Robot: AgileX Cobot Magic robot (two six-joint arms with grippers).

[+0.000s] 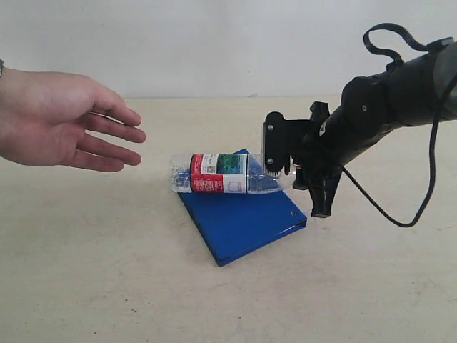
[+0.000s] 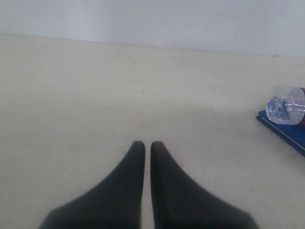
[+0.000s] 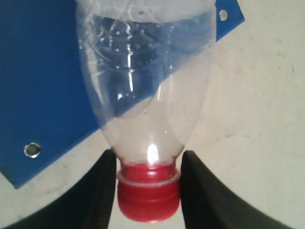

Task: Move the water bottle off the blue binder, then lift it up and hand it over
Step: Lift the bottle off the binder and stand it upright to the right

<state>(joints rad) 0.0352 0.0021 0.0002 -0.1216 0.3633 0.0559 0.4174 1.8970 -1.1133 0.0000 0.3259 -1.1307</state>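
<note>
Clamped in the right pincer [image 3: 148, 160] by its red cap [image 3: 148, 200]: small clear plastic water bottle [image 1: 221, 174], on its side at the middle of the bench [image 1: 107, 286], over the far corner of the flat bright blue binder [image 1: 243, 218], not yet off it. Remaining: shifting clear, lifting, handing to the open human hand [image 1: 61, 118] over the left edge. Closed and empty: left pincer [image 2: 147, 144].

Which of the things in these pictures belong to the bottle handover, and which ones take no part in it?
Part of the job:
- water bottle, lying sideways
- right gripper, closed on its red cap
- blue binder, below the bottle
- person's hand, held out open

No part right now:
- left gripper, shut, holding nothing, away from the bottle
- table, only the support
</note>
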